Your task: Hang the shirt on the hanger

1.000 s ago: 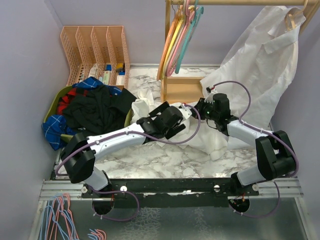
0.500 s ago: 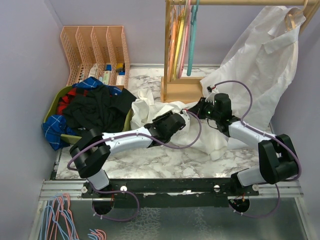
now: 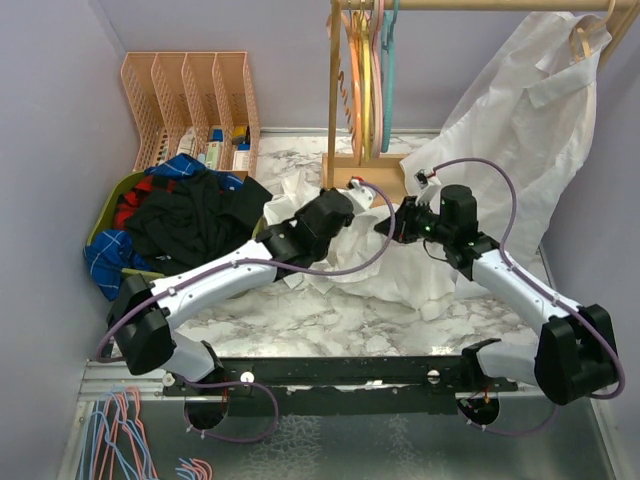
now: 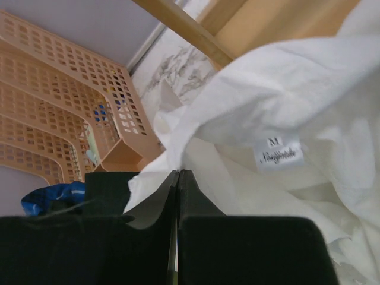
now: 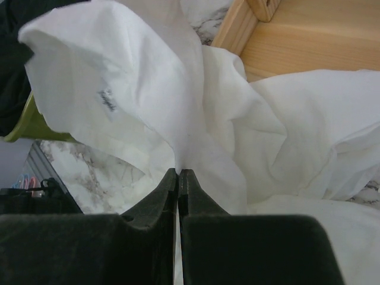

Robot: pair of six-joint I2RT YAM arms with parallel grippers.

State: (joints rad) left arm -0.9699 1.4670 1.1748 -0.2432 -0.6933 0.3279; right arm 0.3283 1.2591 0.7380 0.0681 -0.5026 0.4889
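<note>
Shirt [image 3: 392,276] in L claw [image 4: 178,173], R claw [image 5: 179,172].

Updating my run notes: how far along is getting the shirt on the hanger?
Done: the left end effector and right end effector are each shut on the shirt. In hand: the shirt is held partly up off the table, not spread. Left: the teal hanger hangs on the rail, untouched, nothing threaded.

arms stretched forward, left gripper [image 4: 178,173] and right gripper [image 5: 178,172] pinched closed.
</note>
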